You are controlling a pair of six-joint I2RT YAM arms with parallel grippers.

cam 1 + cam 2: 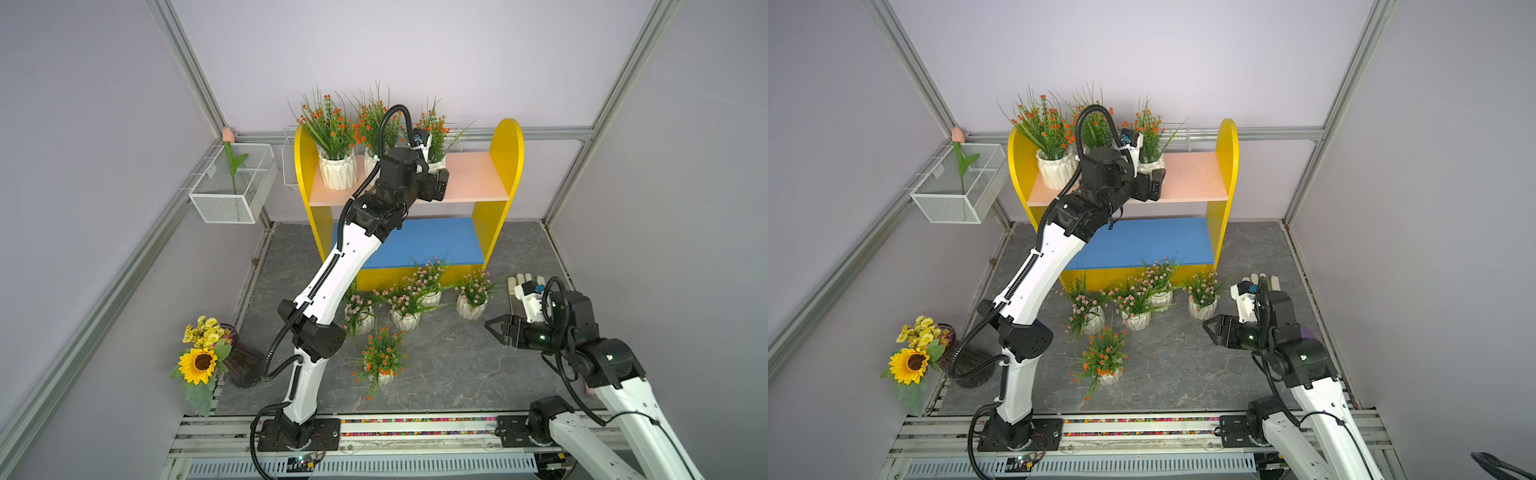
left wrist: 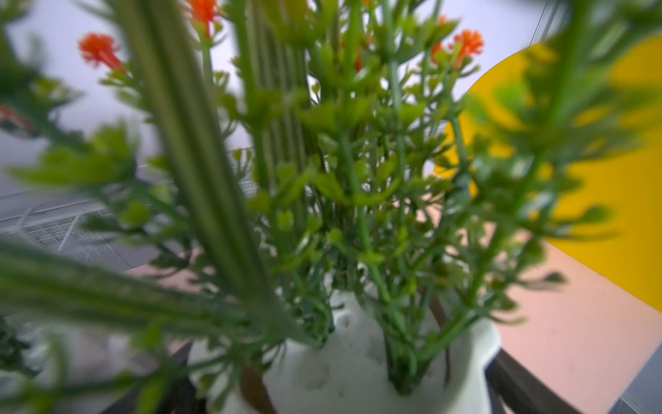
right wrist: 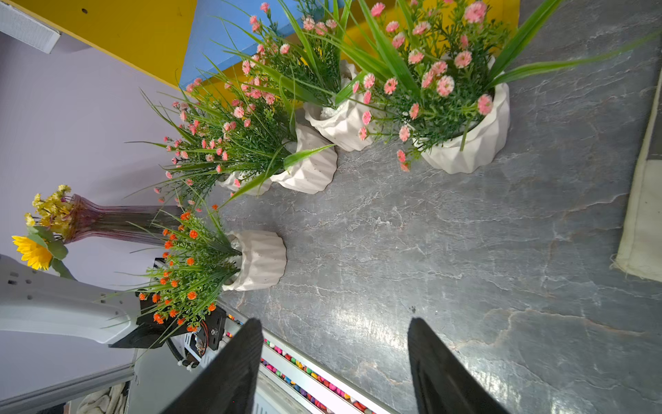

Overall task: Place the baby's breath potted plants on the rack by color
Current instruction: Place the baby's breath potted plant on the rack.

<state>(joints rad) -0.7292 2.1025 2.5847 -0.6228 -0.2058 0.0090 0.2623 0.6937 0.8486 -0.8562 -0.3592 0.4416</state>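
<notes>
The rack (image 1: pixel 505 166) is yellow with a pink upper board (image 1: pixel 473 178) and a blue lower board (image 1: pixel 424 241). Three orange baby's breath potted plants stand on the upper board in both top views (image 1: pixel 336 166) (image 1: pixel 372 160) (image 1: pixel 1150 164). My left gripper (image 1: pixel 433 176) is open, its jaws standing either side of the third white pot (image 2: pixel 358 372). Several pink plants (image 1: pixel 471 301) (image 3: pixel 465 139) cluster on the floor before the rack. One orange plant (image 1: pixel 382 365) (image 3: pixel 258 265) stands nearer the front. My right gripper (image 3: pixel 335 322) (image 1: pixel 492 326) hovers open and empty, right of the pink plants.
A white wire basket (image 1: pixel 232 195) with a pink tulip hangs on the left wall. Another wire basket (image 1: pixel 289 162) sits behind the rack. A dark vase (image 1: pixel 239 361) with sunflower and yellow flowers stands front left. A pale glove (image 1: pixel 525 282) lies right of the rack.
</notes>
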